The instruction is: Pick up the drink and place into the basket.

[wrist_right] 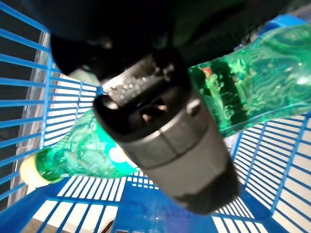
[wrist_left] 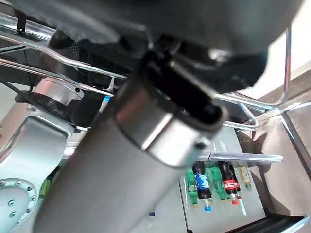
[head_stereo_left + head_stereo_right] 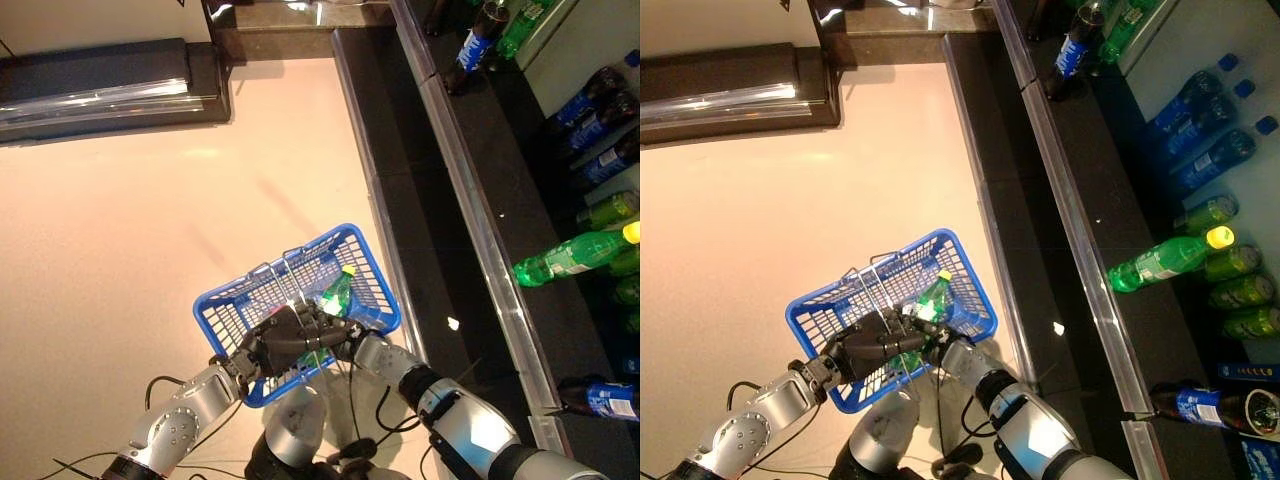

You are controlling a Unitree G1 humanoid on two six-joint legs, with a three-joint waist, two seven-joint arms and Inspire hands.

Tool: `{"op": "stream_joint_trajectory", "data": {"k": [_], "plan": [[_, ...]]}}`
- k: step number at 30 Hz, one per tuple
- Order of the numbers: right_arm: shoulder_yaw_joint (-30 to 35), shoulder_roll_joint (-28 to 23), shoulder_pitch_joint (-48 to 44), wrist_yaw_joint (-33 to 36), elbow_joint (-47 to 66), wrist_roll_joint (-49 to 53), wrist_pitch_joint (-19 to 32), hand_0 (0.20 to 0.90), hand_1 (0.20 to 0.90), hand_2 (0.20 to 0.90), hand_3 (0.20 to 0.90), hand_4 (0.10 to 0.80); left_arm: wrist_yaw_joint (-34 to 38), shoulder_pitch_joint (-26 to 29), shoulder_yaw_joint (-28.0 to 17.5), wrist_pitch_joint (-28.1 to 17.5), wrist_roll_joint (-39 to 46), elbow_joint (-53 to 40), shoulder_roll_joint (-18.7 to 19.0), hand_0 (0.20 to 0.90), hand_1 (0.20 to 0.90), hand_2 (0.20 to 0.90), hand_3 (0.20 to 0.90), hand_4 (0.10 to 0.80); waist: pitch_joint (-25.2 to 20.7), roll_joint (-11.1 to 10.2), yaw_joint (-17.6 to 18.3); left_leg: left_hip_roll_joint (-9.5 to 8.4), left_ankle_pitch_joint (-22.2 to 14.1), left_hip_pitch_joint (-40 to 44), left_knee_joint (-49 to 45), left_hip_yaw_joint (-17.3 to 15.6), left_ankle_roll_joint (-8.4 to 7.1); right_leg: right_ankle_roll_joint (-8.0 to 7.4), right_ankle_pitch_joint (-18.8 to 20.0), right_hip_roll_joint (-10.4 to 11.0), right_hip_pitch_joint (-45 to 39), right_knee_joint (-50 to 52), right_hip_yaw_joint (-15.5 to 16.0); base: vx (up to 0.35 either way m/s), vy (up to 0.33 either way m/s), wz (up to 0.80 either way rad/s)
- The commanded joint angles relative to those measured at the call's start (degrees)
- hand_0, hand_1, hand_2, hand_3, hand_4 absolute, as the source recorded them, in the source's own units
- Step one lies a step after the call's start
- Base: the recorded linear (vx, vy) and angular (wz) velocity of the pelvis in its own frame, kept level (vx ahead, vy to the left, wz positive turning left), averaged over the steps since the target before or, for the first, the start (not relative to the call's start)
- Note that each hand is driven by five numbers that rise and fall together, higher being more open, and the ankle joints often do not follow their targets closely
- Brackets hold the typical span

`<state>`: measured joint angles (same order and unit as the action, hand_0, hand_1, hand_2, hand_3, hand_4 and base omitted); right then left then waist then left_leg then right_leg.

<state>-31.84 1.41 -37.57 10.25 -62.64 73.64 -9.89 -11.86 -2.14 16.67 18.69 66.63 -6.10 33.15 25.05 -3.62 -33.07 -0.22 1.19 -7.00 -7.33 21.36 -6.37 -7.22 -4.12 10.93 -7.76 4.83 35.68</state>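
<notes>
My left hand [image 3: 275, 340] grips the blue basket's [image 3: 222, 304] wire handle [image 3: 290, 275]; my right hand [image 3: 328, 325] is opening just above the green drink bottle [image 1: 87, 155] inside it

Bright overhead light glares off the shelf edge [image 3: 470, 170]; both wrist views are blurred up close.

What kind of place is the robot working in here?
Probably a shop or a mock shop: a blue shopping basket, rows of drink bottles on a shelf, and a green bottle in the basket.
</notes>
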Motion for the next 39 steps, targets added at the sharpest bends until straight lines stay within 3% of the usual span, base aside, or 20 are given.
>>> {"op": "stream_joint_trajectory", "data": {"k": [1, 16, 25, 39], "plan": [[-2.5, 5.3, -3.7, -5.4, 3.2, -0.4, 1.0, 0.9, 0.9, 0.9, 0.9, 0.8, -9.5, 6.7, 2.0, -7.0, 4.8, -24.0, -6.4, 0.3, 0.3, 0.3, 0.2, 0.1, -5.3, 0.4, 0.8, -0.3, 1.5, -0.5, 0.8, -5.3, 3.53, 1.43, 3.3, -0.8, 3.0, 3.8, -3.9, 0.0, 0.0, 0.0], [-1.9, 4.6, -3.0, -7.4, 4.9, 2.3, 2.0, 0.9, 0.9, 0.9, 0.9, 0.8, -9.6, 6.4, 1.5, -7.8, 5.0, -23.4, -6.0, 0.3, 0.3, 0.3, 0.2, 0.1, -4.6, 0.4, 1.3, -0.08, 1.5, -0.7, 0.6, -5.8, 3.38, 1.24, 3.3, -0.7, 3.4, 4.1, -4.1, 0.0, 0.0, 0.0], [-1.2, 1.3, 1.2, -9.8, 13.5, 4.2, 6.1, 0.9, 0.9, 0.9, 0.9, 0.8, -10.3, 3.7, -1.2, -7.6, 4.7, -23.2, -5.4, 0.3, 0.3, 0.3, 0.2, 0.1, -4.5, -0.1, 2.1, 0.37, 1.4, -0.7, 0.8, -6.5, 3.19, 0.95, 3.3, -0.7, 3.6, 4.1, -4.0, 0.0, 0.0, 0.0], [-0.9, -9.9, 26.0, -15.9, 41.9, -3.8, 11.0, 0.9, 0.9, 0.9, 0.9, 0.8, -10.4, -8.6, -12.1, -19.4, -4.6, -16.7, -6.3, 0.3, 0.3, 0.3, 0.2, 0.1, -7.0, -2.7, 6.8, 2.16, 1.1, 1.5, 3.1, -10.0, 2.94, 0.12, 3.8, -1.9, 3.4, 1.3, -7.5, -0.03, -0.021, -0.08]]}}
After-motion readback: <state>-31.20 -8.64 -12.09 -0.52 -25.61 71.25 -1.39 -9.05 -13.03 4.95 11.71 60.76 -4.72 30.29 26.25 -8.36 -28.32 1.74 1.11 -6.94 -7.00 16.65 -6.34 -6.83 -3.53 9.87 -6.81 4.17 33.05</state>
